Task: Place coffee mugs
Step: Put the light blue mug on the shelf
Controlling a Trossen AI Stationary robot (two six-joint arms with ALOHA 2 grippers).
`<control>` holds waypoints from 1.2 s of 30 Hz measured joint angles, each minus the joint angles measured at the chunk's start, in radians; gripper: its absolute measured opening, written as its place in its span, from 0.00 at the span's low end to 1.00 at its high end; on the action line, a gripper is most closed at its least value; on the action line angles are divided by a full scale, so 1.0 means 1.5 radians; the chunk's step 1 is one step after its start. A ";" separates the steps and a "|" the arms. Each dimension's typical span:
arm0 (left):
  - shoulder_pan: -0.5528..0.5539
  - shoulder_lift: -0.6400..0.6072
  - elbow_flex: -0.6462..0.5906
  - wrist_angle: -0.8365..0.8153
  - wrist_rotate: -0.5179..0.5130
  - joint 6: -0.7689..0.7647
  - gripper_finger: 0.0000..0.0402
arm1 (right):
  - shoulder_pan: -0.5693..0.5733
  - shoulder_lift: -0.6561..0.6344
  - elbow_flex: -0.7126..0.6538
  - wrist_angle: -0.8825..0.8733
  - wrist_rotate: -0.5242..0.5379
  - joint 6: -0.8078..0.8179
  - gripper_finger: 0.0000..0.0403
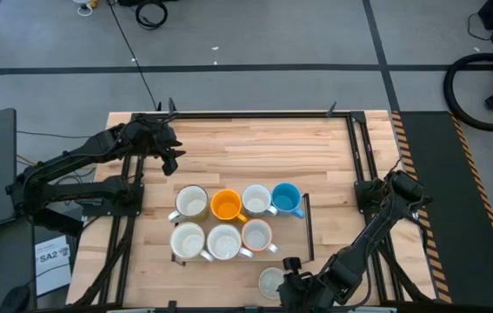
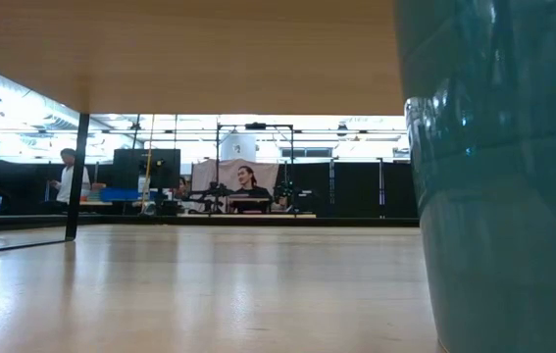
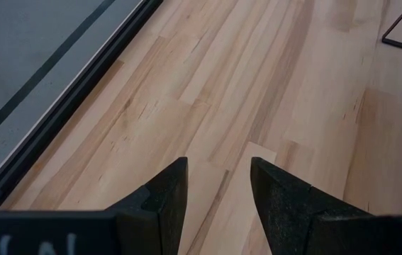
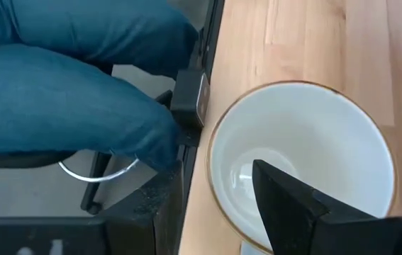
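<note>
**Right claw at a cream mug on the table's near edge**

The right claw (image 1: 288,280) hovers at the near edge of the table (image 1: 255,148), just above a cream mug (image 1: 271,281) that stands apart from the rest. In the right wrist view one dark finger (image 4: 293,205) hangs over the mug's white bowl (image 4: 300,142) while the other lies outside its rim, over the table's edge; the claw is still open above the mug, not gripping it yet. Past that edge, a person's legs in blue jeans (image 4: 66,78) show on a seat.

Seven mugs stand grouped at mid-table. The far row, left to right, holds a cream mug (image 1: 191,203), an orange mug (image 1: 227,205), a white mug (image 1: 256,199) and a blue mug (image 1: 286,199). The near row holds two white mugs (image 1: 188,240) (image 1: 223,243) and a reddish-brown mug with a white inside (image 1: 256,235). A thin black frame (image 1: 309,228) borders the group on the right.

The left claw (image 1: 173,156) hovers over bare wood near the far left corner, its fingers (image 3: 165,198) apart and empty.
</note>
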 joint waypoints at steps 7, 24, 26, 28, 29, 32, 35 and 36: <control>0.000 0.000 0.000 0.000 0.000 0.000 0.40 | 0.000 0.000 -0.028 0.011 -0.007 -0.033 0.43; 0.000 0.000 0.000 0.000 0.000 -0.002 0.40 | -0.014 -0.001 -0.068 0.033 -0.035 -0.090 0.43; 0.000 0.000 0.000 0.000 0.000 -0.003 0.40 | -0.015 -0.001 -0.068 0.033 -0.036 -0.093 0.41; 0.000 0.000 0.000 0.000 0.000 -0.011 0.40 | -0.017 -0.001 -0.068 0.033 -0.036 -0.094 0.40; 0.000 0.000 0.000 0.000 0.000 -0.014 0.40 | -0.018 -0.001 -0.068 0.032 -0.037 -0.094 0.38; 0.000 0.000 0.000 0.000 0.000 -0.015 0.40 | -0.019 -0.001 -0.068 0.033 -0.039 -0.094 0.34; 0.000 0.000 0.000 0.000 0.000 -0.015 0.40 | -0.020 -0.001 -0.068 0.032 -0.040 -0.094 0.28; 0.000 0.000 0.000 0.000 0.000 -0.015 0.40 | -0.020 -0.001 -0.068 0.032 -0.040 -0.094 0.26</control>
